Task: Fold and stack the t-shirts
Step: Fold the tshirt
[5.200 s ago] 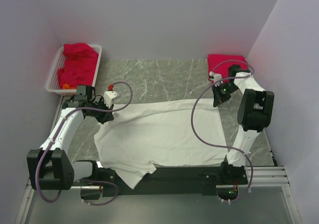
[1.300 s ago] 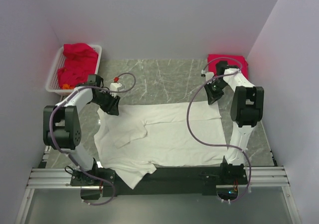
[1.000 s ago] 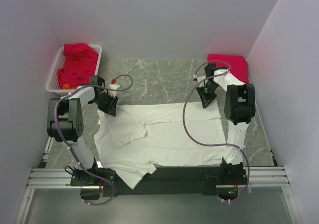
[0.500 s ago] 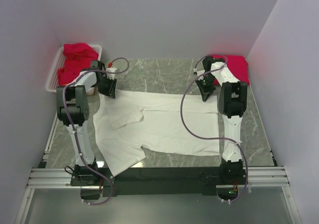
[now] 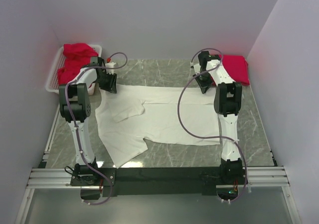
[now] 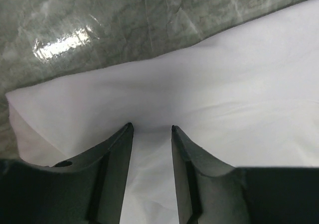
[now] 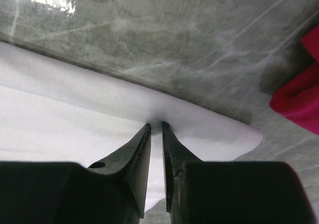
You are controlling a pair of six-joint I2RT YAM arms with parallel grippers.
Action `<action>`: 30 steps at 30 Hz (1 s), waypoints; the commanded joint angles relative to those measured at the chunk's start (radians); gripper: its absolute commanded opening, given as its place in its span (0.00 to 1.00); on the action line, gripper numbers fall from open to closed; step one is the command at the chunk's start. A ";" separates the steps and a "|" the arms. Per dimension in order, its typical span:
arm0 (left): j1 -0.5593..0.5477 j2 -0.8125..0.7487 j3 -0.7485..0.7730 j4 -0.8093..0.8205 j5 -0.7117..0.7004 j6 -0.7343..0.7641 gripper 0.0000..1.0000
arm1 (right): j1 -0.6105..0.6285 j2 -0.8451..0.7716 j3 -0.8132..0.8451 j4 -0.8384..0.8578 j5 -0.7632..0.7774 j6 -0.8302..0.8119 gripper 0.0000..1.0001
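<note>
- The white t-shirt (image 5: 164, 119) lies spread across the middle of the table. It is a soft, matte cloth, mostly flat, with shallow creases. A flap is folded over onto the body near its left side, and one sleeve points towards the near edge.
- Its far edge is drawn out in a fairly straight line between the two grippers.
- The left gripper (image 6: 150, 128) sits at the far-left corner of the shirt. Its dark, tapered fingers (image 6: 112, 154) stand a modest way apart, with the white cloth lying nearly flat beneath the tips.
- The right gripper (image 7: 156, 125) sits at the far-right corner. Its jaws are almost together, nipping a thin fold of the hem, and the fabric puckers towards the tips.
- A folded red t-shirt (image 5: 237, 67), bright crimson, lies at the far right of the table, just beyond the right gripper.
- More red t-shirts (image 5: 77, 52) are heaped and rumpled in a white slatted plastic basket (image 5: 50, 84) at the far-left corner.
- The table (image 5: 164, 72) is glossy, with a grey-green marble pattern and pale veins that catch the light.
- A mauve cable (image 5: 182, 119) loops from each arm over the shirt.
</note>
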 commanded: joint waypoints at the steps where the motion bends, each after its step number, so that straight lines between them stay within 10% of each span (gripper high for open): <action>1: 0.016 0.040 0.026 -0.006 0.006 -0.019 0.45 | -0.010 0.013 -0.018 0.151 0.119 -0.024 0.23; 12: 0.098 -0.392 -0.173 -0.119 0.395 0.355 0.58 | 0.013 -0.402 -0.286 0.163 -0.074 -0.109 0.59; 18: 0.209 -0.509 -0.306 -0.521 0.429 0.797 0.66 | 0.024 -0.804 -0.766 0.166 -0.150 -0.221 0.58; 30: 0.263 -0.816 -0.661 -0.464 0.365 0.949 0.63 | 0.096 -1.219 -1.474 0.299 -0.043 -0.315 0.35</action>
